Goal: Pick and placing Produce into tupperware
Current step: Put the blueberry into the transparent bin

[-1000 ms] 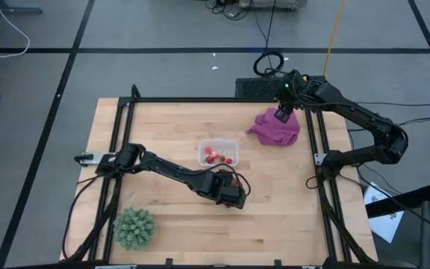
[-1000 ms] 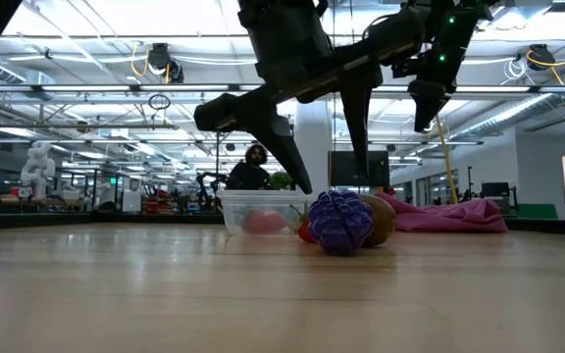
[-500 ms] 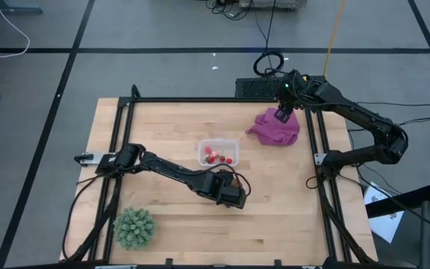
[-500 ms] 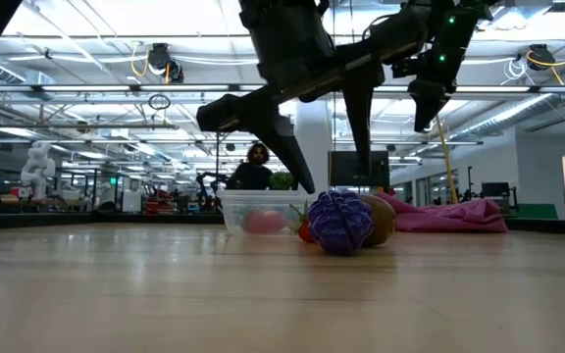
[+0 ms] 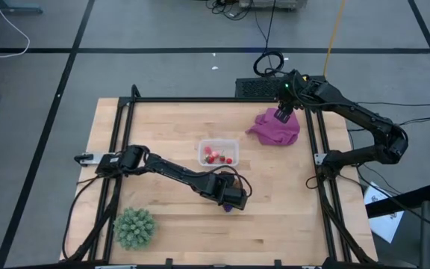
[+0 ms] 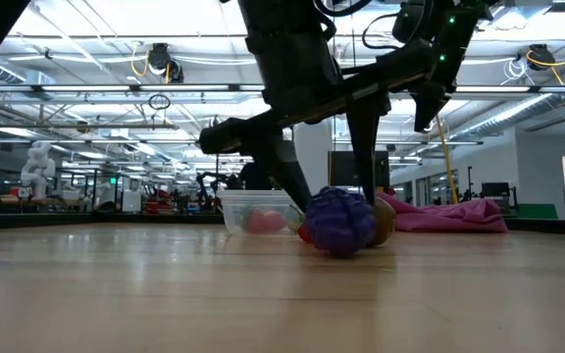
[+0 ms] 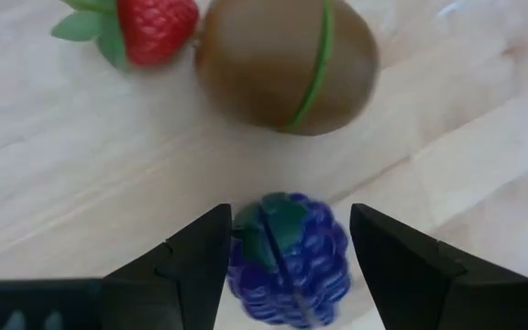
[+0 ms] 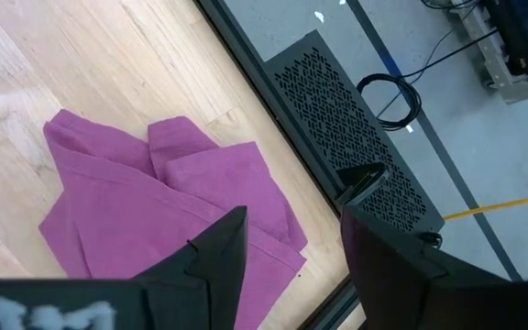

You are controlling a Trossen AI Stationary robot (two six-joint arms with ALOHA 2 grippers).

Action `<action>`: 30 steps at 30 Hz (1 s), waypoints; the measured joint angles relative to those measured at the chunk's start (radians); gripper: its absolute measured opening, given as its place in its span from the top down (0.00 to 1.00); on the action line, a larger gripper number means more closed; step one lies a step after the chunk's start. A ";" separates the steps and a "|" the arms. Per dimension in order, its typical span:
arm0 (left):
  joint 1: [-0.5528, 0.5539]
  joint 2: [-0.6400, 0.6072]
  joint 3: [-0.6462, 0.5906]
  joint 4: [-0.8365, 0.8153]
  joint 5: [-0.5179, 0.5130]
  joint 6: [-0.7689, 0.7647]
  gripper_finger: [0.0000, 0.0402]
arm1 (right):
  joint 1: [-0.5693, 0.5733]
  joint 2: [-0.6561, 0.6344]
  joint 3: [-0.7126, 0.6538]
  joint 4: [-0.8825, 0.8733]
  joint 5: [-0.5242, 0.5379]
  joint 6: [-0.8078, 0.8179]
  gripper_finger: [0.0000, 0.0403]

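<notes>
A dark purple grape cluster lies on the wooden table, with a brown round piece and a red strawberry just beyond it. My left gripper is open and points steeply down, one finger on each side of the cluster. The clear tupperware stands farther back and holds several red strawberries. My right gripper is open and hangs still above a magenta cloth at the far right. My left gripper comes at the grape cluster from above with a finger close against one side; I cannot tell whether it touches. A gap shows between the other finger and the cluster. The cluster rests on the table.
A large spiky green ball sits at the near left corner. A black metal frame runs along the table's edges. Bare wood lies to the right of the produce.
My left gripper has come down a little over the grape cluster, so that its fingers now stand lower on both sides of it. The opening has stayed the same.
</notes>
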 joint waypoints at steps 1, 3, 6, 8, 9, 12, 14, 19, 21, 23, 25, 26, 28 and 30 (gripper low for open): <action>0.000 0.000 0.000 0.000 0.005 0.000 0.43 | 0.000 0.000 0.000 0.000 0.000 0.000 0.58; 0.000 0.000 0.000 0.000 0.006 0.000 0.43 | 0.000 0.000 0.000 0.000 0.000 0.000 0.58; 0.000 0.000 0.000 0.001 0.006 0.000 0.43 | 0.000 0.000 0.000 0.000 0.000 0.001 0.58; 0.000 0.000 0.000 0.001 0.015 0.000 0.43 | 0.000 0.000 0.000 0.000 0.001 0.001 0.58; -0.001 0.000 0.000 0.001 0.027 0.000 0.43 | 0.000 0.000 0.000 0.000 0.001 0.002 0.58; -0.002 0.000 0.000 -0.001 0.034 0.002 0.43 | 0.000 0.000 0.000 0.000 0.001 0.013 0.58; -0.005 0.000 0.000 -0.002 0.031 0.011 0.43 | 0.000 0.000 0.000 0.000 0.002 0.015 0.58; -0.008 -0.003 0.000 -0.011 0.035 0.027 0.43 | 0.000 0.000 0.000 0.000 0.002 0.015 0.58; -0.008 -0.003 0.000 -0.027 0.034 0.046 0.43 | 0.000 0.000 0.000 0.000 0.002 0.015 0.58; -0.008 -0.003 0.000 -0.050 0.014 0.070 0.43 | 0.000 0.000 0.000 -0.006 0.002 0.015 0.58; -0.008 -0.004 0.000 -0.065 -0.005 0.087 0.43 | 0.000 0.000 0.000 -0.013 0.002 0.015 0.58; -0.008 -0.004 0.000 -0.068 -0.011 0.098 0.43 | 0.000 0.000 0.000 -0.016 0.002 0.015 0.58; -0.006 -0.004 0.000 -0.067 -0.012 0.105 0.43 | 0.000 0.000 0.000 -0.017 0.002 0.015 0.58; -0.007 -0.004 0.000 -0.067 -0.012 0.110 0.43 | 0.000 0.000 0.000 -0.018 0.002 0.015 0.58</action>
